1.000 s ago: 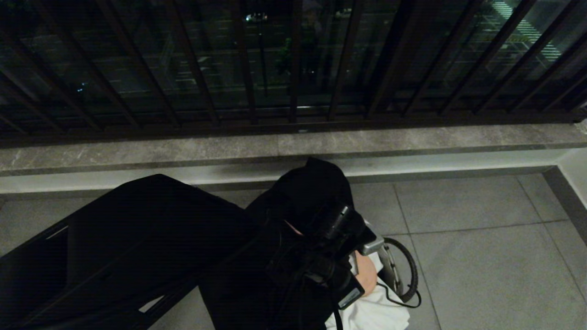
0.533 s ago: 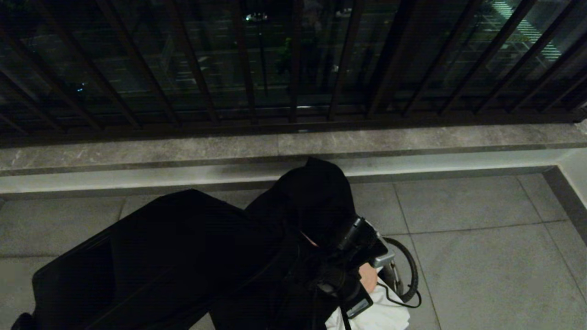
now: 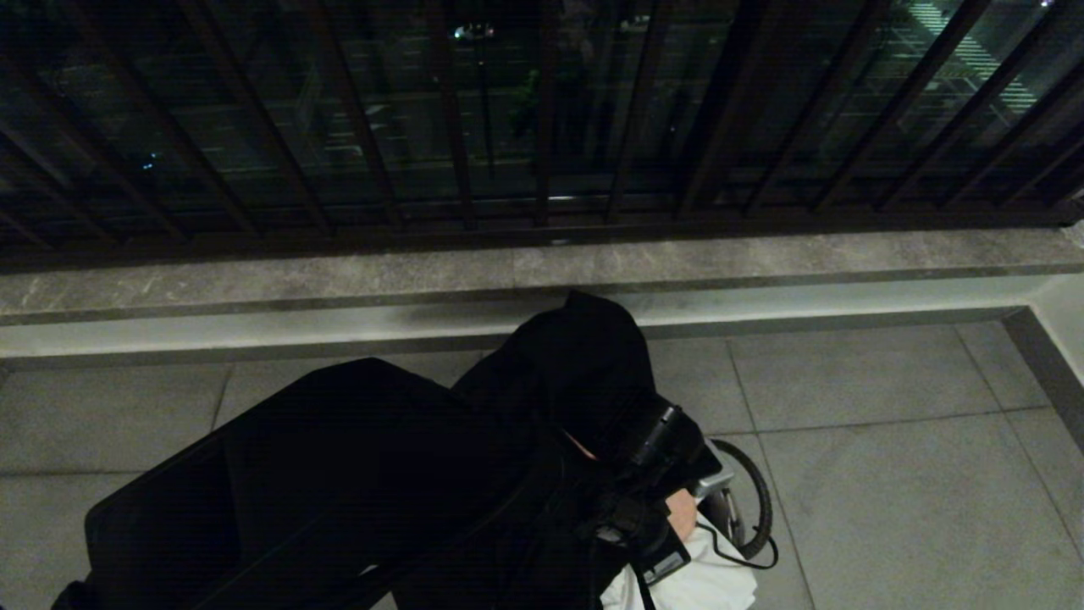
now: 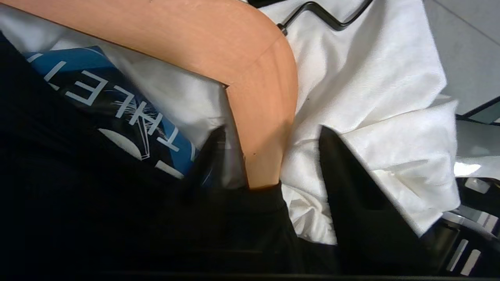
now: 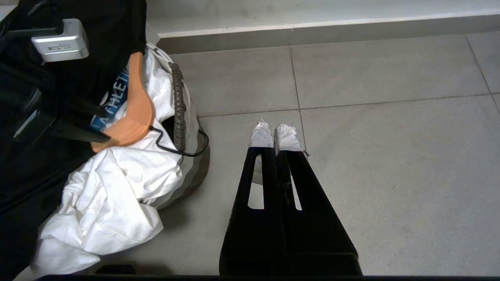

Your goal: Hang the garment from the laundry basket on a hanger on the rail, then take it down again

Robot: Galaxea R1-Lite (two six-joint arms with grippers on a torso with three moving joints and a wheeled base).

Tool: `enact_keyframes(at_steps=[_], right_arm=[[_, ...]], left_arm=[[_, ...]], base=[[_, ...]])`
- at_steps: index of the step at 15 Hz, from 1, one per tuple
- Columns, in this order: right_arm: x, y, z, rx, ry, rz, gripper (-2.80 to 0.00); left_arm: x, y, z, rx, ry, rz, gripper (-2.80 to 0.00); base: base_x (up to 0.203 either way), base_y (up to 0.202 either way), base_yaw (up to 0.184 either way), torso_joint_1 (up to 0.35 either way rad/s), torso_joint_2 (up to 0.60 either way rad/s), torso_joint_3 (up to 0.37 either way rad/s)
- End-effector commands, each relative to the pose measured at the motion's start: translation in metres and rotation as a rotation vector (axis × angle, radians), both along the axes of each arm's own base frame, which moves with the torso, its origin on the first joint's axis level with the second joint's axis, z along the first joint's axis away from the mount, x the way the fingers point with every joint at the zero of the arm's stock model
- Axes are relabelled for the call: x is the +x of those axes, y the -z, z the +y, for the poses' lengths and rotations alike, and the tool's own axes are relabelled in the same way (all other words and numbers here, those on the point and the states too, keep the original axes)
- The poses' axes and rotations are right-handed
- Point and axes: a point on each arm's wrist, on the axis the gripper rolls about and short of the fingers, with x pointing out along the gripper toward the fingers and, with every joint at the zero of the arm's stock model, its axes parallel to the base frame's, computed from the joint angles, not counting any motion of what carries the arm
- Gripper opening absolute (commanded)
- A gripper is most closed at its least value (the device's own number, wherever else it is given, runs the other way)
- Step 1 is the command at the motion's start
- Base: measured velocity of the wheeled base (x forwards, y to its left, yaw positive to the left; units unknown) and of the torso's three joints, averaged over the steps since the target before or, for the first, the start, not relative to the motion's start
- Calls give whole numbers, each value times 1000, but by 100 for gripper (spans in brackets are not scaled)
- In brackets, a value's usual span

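A black garment (image 3: 576, 364) with a blue printed panel (image 4: 117, 105) lies beneath my left arm and on a wooden hanger (image 4: 234, 47). The hanger lies on white cloth (image 4: 371, 78) in the laundry basket (image 5: 179, 105), low in the middle of the head view. My left gripper (image 4: 271, 130) is open over the basket, its two black fingers on either side of the hanger's arm, with a gap on one side. Beside the basket, my right gripper (image 5: 273, 134) hangs shut over the floor, empty. The rail is out of view.
Dark window-guard bars (image 3: 542, 110) and a stone ledge (image 3: 762, 254) run across the far side. The basket's black loop handle (image 5: 191, 150) sticks out towards my right gripper. White cloth (image 5: 117, 183) spills over the basket's rim. Grey floor tiles (image 5: 390, 136) lie to the right.
My left gripper has opened from shut and has shifted slightly right and lower over the basket. The draped black garment has stayed where it was. The right arm is still.
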Motion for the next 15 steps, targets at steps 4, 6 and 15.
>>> enact_keyframes(at_steps=[4,6,15], right_arm=[[0,0,0,0,0,0,-280],[0,0,0,0,1,0,-280],[0,0,0,1,1,0,-280]], left_arm=[[2,4,0,26,-21,-26,0],[4,9,-1,47,-19,-48,0],[19,12,-2,70,-74,-110,0]], base=[[0,0,0,0,0,0],[0,0,0,0,0,0],[0,0,0,0,0,0]])
